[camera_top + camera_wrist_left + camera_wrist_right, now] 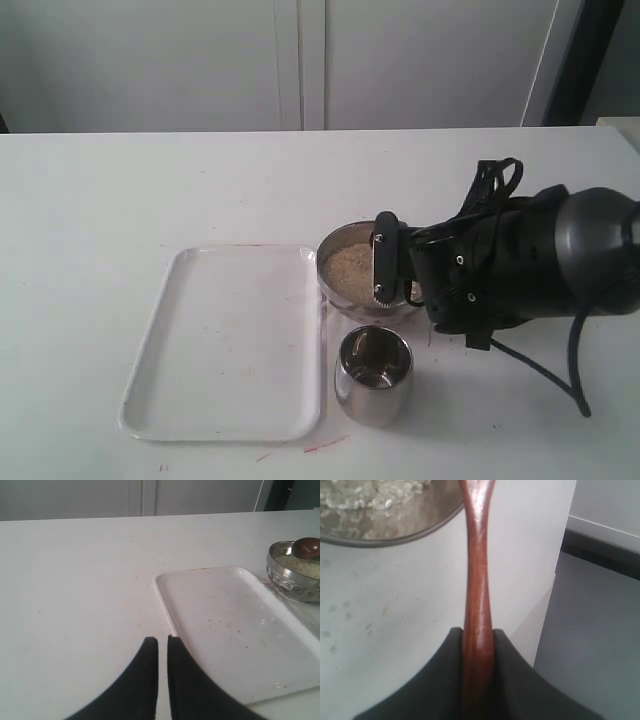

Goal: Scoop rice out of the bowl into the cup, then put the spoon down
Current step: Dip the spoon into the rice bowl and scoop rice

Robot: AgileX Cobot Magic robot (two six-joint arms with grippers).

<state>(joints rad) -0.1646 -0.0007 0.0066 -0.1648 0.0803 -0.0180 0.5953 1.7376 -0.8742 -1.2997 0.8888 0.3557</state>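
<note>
We saw the right tool [478, 632] clamped on the slim handle of the wooden spoon [477, 575], its two dark fingers pressed against either side of the reddish-brown wood. The spoon reached out over the steel bowl [326, 272], and in the left wrist view its dark oval head [306, 546] sat above the rice [350, 268] by the rim; we could not tell whether it touched the grains. The rice lay as a pale heap inside the bowl. The steel cup [373, 375] stood upright on the white tabletop [100, 200], just in front of the bowl and just beside the right edge of the white tray [225, 345]. The left tool [162, 642] hung over the tabletop near the tray's corner, its fingers drawn narrow with only a thin slit between them, holding nothing
</note>
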